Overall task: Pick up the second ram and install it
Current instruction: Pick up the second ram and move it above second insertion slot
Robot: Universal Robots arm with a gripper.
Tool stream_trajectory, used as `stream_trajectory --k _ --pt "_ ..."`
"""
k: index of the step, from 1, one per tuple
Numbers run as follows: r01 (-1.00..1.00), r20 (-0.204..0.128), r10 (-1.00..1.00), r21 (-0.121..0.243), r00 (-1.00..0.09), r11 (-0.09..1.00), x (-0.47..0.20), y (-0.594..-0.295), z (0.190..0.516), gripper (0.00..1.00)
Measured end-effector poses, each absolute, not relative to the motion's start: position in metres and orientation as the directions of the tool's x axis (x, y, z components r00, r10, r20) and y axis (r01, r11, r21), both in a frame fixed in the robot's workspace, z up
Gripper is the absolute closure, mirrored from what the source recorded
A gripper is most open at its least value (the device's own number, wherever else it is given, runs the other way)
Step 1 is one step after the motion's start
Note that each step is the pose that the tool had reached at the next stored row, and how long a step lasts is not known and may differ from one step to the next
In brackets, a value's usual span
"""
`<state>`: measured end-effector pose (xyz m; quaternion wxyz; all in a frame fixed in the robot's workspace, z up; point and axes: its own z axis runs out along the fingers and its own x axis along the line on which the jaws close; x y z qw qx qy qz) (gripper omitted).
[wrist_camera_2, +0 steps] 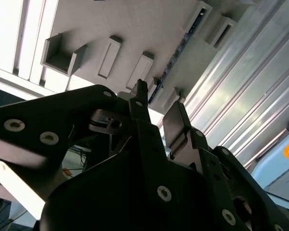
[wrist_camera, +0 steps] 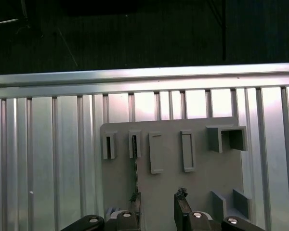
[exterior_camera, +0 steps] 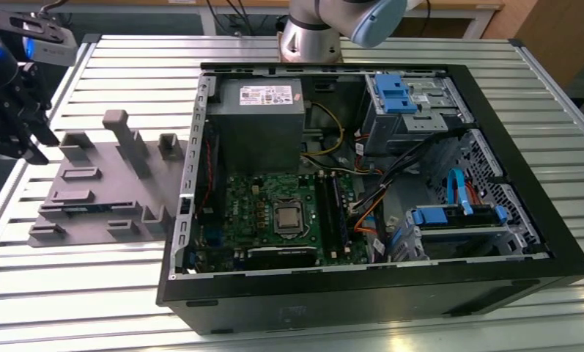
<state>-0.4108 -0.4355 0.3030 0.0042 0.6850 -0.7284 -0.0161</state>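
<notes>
The claw (wrist_camera: 159,206) hangs over the gray holder (wrist_camera: 202,187) with its two fingers apart and nothing between them. In the first wrist view the second ram (wrist_camera: 134,168) runs as a thin line from one of the holder's narrow slots toward the claw. Its near end comes up just beside one fingertip (wrist_camera: 137,208); I cannot tell whether they touch. The gap between the fingers lies to one side of the strip, not over it.

The ram stands on its long edge in the holder, so it shows edge-on. It is a slim, dark strip with a blue-green tint. In the second wrist view it (wrist_camera_2: 175,57) has small bright specks along its length, and it spans two raised slot blocks, one at each end.

In the exterior view the holder (exterior_camera: 96,198) lies flat on the ribbed metal desk (exterior_camera: 125,66). It sits between the desk's edge at the exterior view's left and the open computer case (exterior_camera: 370,293).
</notes>
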Motion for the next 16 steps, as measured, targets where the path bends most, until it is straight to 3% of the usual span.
stream_trajectory --k 16 --pt "-0.998 -0.015 -0.998 0.029 -0.062 0.061 -0.411 -0.437 0.289 0.59"
